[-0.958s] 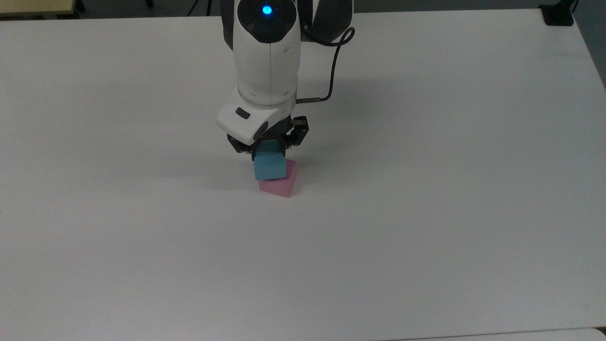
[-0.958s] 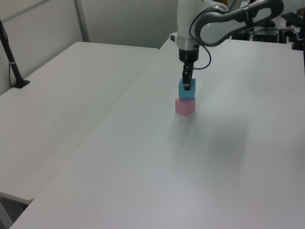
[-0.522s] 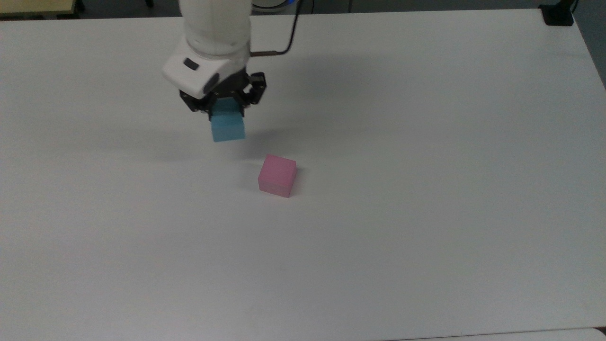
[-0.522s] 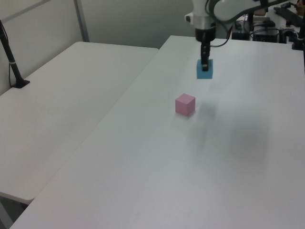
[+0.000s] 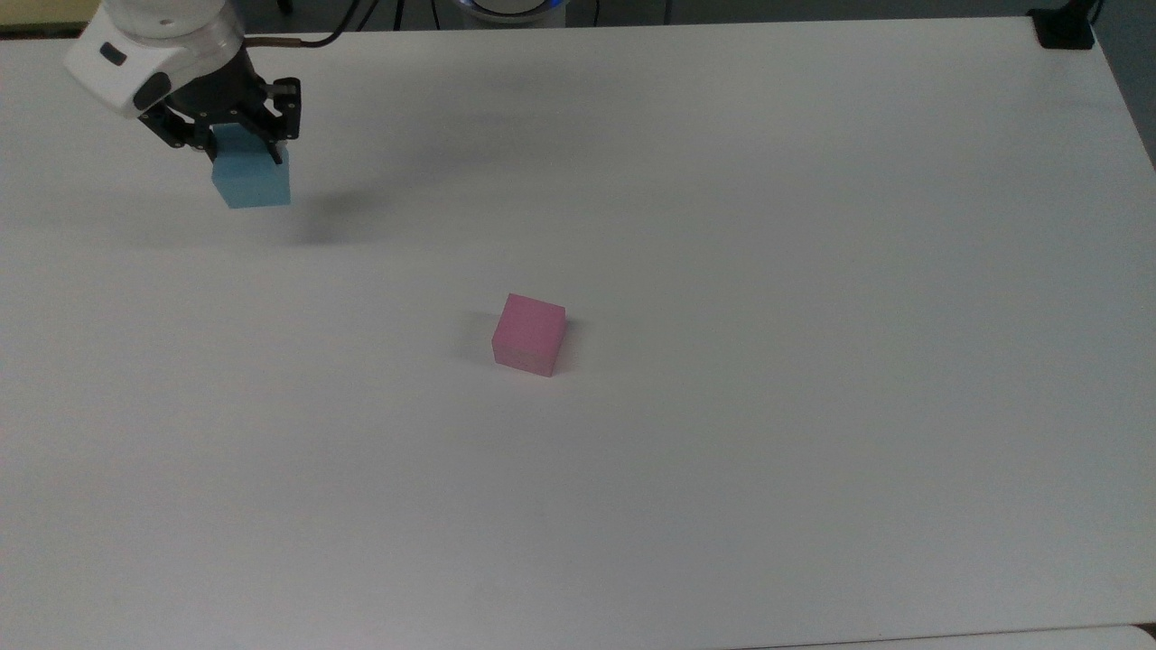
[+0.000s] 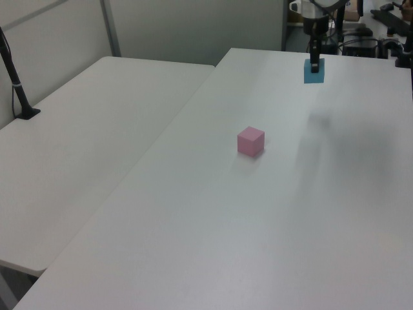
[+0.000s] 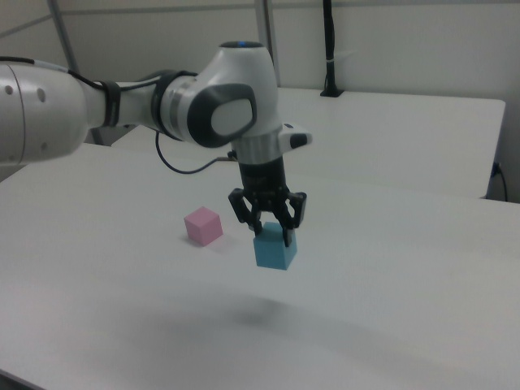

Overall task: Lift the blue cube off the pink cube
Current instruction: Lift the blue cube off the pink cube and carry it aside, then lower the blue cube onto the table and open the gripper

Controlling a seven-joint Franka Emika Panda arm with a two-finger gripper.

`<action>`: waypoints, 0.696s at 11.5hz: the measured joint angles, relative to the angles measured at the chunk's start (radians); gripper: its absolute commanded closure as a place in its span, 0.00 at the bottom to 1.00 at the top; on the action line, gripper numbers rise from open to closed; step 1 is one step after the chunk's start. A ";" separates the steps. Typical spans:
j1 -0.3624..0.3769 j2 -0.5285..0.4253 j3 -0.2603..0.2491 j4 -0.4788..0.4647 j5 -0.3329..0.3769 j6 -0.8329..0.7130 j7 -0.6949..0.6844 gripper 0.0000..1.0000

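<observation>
The pink cube [image 5: 529, 334] [image 6: 250, 141] [image 7: 202, 225] sits alone on the white table near its middle. My gripper [image 5: 242, 155] [image 6: 314, 66] [image 7: 271, 238] is shut on the blue cube [image 5: 252, 180] [image 6: 314, 73] [image 7: 275, 250] and holds it in the air, clear of the tabletop. In the top view the blue cube hangs at the upper left, far from the pink cube. The blue cube's shadow [image 7: 256, 315] falls on the table beneath it in the right view.
The white table [image 5: 722, 271] stretches wide around the pink cube. A second white table [image 6: 84, 129] adjoins it on the left view's left, with a black pole [image 6: 16, 84] standing on it. A black object [image 5: 1064, 32] sits at the top view's upper right corner.
The gripper lifted the blue cube off the pink cube and carried it far toward the top view's upper left. The pink cube has stayed in place.
</observation>
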 measured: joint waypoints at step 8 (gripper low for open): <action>0.001 0.102 0.009 -0.179 0.085 0.330 0.021 0.02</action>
